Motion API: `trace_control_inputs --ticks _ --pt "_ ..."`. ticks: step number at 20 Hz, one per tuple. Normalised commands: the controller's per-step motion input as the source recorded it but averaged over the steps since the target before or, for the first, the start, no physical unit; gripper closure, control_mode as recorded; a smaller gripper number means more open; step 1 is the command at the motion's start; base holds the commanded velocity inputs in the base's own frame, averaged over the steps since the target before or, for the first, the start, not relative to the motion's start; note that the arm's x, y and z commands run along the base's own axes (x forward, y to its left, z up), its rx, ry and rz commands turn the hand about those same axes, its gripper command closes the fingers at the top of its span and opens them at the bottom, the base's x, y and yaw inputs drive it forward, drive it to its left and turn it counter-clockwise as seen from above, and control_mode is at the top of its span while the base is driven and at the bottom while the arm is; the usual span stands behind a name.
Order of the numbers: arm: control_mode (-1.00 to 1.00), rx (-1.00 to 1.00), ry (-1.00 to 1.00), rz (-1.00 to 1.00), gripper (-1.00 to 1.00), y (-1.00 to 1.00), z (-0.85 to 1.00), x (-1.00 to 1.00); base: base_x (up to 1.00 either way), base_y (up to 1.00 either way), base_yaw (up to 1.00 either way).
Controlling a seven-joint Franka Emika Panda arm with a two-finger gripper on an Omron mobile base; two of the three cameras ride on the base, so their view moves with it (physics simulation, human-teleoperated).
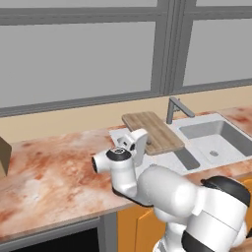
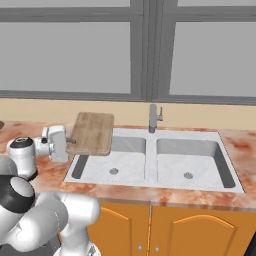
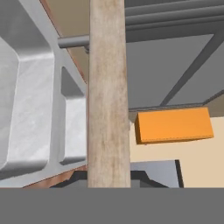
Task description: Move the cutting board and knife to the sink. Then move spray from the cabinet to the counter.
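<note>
The light-brown wooden cutting board (image 1: 152,130) hangs flat over the back left corner of the steel sink (image 1: 198,119), partly over the left basin and partly over the counter (image 1: 49,172). My gripper (image 1: 146,142) is shut on the board's near left edge. From the right base view the cutting board (image 2: 93,132) reaches from my gripper (image 2: 71,141) toward the sink (image 2: 150,162). The hand view looks along the cutting board (image 3: 108,96) edge-on, with the sink (image 3: 26,109) to its left. The knife and the spray are out of view.
A grey faucet (image 1: 172,109) stands behind the sink, between its two basins (image 2: 153,118). A window wall runs along the back. A brown box corner (image 1: 4,156) sits at the counter's far left. An orange cabinet block (image 3: 173,124) shows in the hand view.
</note>
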Motion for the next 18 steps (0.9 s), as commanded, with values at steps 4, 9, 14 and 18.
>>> trace_control_inputs --ticks 4,9,14,18 --pt "-1.0 0.0 0.0 -0.04 1.0 0.09 -0.18 0.22 0.0 0.0 0.0" --pt "-1.0 0.0 0.0 -0.04 1.0 0.08 -0.12 0.28 0.0 0.0 0.0" --pt "-1.0 0.0 0.0 -0.04 1.0 0.12 -0.11 0.27 0.0 0.0 0.0" --pt "-1.0 0.0 0.0 -0.03 1.0 0.07 -0.2 0.19 0.0 0.0 0.0"
